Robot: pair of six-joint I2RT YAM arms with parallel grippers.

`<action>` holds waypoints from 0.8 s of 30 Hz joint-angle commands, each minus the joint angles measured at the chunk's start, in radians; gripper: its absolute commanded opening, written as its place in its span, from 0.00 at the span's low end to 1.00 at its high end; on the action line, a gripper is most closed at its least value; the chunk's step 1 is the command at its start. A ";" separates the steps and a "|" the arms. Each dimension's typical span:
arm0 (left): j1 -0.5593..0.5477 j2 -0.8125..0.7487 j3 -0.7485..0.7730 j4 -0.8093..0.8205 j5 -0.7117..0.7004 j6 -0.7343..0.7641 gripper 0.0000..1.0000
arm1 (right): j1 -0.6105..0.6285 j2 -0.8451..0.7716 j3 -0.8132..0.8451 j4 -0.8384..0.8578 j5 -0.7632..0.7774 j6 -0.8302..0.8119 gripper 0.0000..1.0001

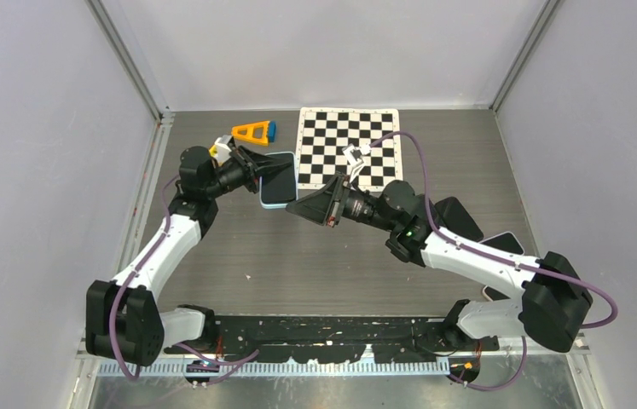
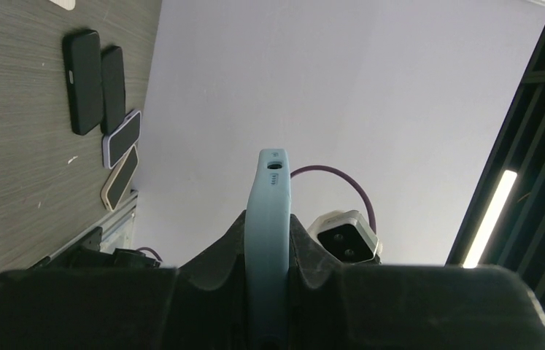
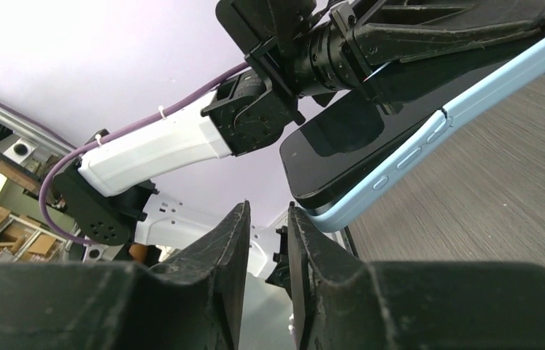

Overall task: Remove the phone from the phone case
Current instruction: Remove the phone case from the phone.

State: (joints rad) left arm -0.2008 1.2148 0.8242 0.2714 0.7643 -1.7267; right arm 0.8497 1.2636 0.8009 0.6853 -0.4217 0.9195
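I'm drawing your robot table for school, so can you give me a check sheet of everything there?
Surface: grey wood-grain table.
Job's things: black phone sitting in light blue phone case, lifted off the table.
Clutter: black-and-white checkerboard sheet, orange triangle block, four spare phones.
Grippers: left gripper fingers clamp the case; right gripper fingers slightly apart, empty.
Cables: purple cable looping behind the right gripper.
Surroundings: pale walls, metal corner rails.

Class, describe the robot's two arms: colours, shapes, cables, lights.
Both the left arm and right arm have white shells between chunky black joints. A purple cable loops along each. The jaws are black, tapering wedges. A small green light glows on the right arm.
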 commanded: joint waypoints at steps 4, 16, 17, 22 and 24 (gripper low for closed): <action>0.002 -0.071 -0.009 0.083 0.021 -0.052 0.00 | 0.001 0.033 0.026 -0.027 0.142 0.003 0.38; -0.014 -0.099 0.031 0.080 0.040 -0.005 0.00 | -0.032 0.114 0.014 -0.097 0.250 0.167 0.47; -0.015 -0.099 0.036 0.094 0.042 0.000 0.00 | -0.032 0.127 0.014 -0.096 0.249 0.178 0.47; -0.025 -0.113 0.089 0.096 0.041 0.064 0.00 | -0.036 0.154 0.001 -0.094 0.270 0.247 0.52; -0.051 -0.121 0.113 0.066 0.043 0.131 0.00 | -0.042 0.157 0.001 -0.082 0.265 0.254 0.53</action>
State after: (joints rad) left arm -0.1940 1.1904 0.8085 0.2619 0.6720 -1.6035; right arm 0.8402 1.3823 0.8120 0.6880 -0.2695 1.1591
